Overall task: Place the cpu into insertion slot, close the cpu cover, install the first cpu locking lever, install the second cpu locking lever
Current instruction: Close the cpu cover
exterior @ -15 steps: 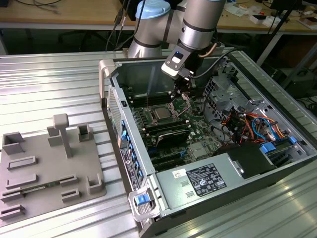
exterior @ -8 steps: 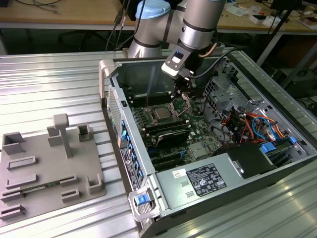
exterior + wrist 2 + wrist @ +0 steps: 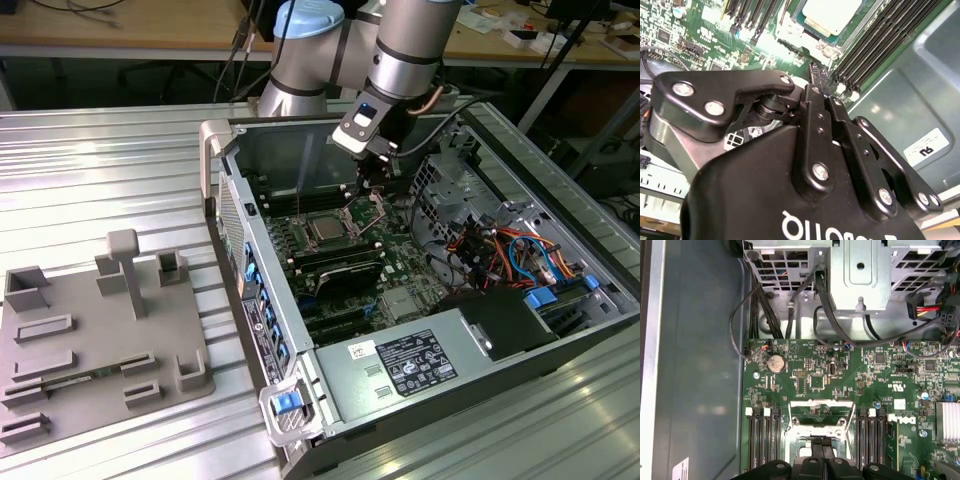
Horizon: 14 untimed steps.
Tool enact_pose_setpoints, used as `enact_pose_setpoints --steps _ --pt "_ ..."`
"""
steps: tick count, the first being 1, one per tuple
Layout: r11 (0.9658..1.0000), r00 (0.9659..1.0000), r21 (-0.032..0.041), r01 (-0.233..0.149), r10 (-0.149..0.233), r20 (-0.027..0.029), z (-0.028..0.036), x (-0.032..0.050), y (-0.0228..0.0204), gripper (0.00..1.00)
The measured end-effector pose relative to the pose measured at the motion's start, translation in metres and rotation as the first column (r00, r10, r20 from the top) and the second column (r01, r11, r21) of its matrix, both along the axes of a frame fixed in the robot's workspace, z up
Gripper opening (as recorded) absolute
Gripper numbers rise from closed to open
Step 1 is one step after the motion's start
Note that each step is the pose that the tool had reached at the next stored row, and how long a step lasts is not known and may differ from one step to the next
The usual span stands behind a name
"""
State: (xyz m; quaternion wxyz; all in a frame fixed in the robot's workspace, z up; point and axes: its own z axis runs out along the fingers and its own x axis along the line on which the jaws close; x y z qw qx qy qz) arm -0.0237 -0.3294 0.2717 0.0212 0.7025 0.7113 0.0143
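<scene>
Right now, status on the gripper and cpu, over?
Gripper shut, close by the cpu cover. Cpu seated in insertion slot. Cover looks open. No obstruction seen.

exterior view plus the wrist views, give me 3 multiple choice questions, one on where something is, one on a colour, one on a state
1. Where is the end effector in the exterior view?
A. outside the case, beside it
B. inside the computer case, above the green board
C. raised high, well above the case

2. What colour is the top of the cpu?
A. gold
B. black
C. silver-grey

3. How is the computer case?
A. open, with its insides exposed
B. closed by a side panel
C. wrapped in plastic

Answers:
1 B, since the arm's end sits between the case walls and over the board.
2 C, since a pale metal square lies on the board in the exterior view and the second wrist view.
3 A, since the board and the coloured cables are in plain sight.
</scene>
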Motion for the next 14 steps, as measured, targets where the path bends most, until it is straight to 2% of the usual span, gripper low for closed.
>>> enact_pose_setpoints --steps 6,14 --pt "1.0 1.0 0.0001 0.0 0.0 0.0 0.0 0.0076 0.0 0.11" --pt "1.0 1.0 0.0 0.0 0.0 0.0 0.0 0.0218 0.0 0.11"
